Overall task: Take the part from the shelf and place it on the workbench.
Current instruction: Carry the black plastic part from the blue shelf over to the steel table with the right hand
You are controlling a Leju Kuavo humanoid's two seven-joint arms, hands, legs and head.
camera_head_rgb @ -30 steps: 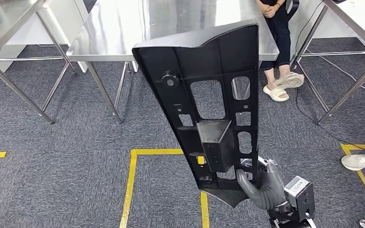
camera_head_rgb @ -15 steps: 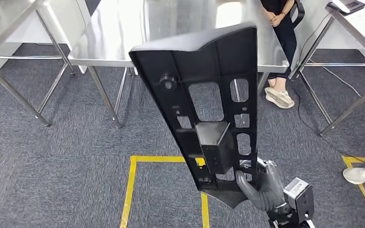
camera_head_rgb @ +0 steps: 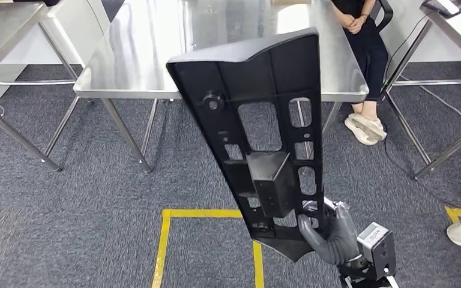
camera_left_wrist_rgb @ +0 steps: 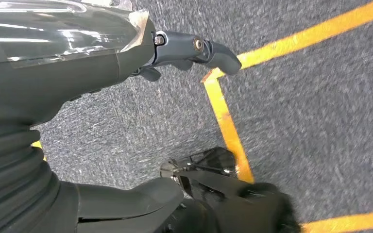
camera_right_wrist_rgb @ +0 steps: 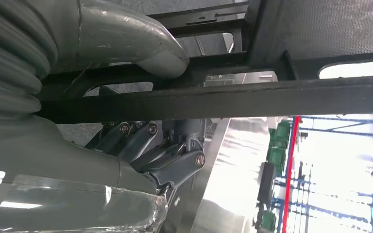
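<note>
Right hand (camera_head_rgb: 330, 235) grips black part (camera_head_rgb: 264, 138) at its lower end; part rises upright above hand. Camera shifted since earlier frame: steel workbench (camera_head_rgb: 132, 54) now nearer, grip unchanged. Left hand (camera_left_wrist_rgb: 194, 48) hangs over carpet, apparently empty, fingers loosely apart.

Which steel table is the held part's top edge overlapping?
The middle workbench, straight ahead; the black part, gripped by the right hand, overlaps it. The side tables sit clear.

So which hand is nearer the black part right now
Right. The right hand grips the black part at its lower end; the left hand hangs over the carpet, holding nothing.
</note>
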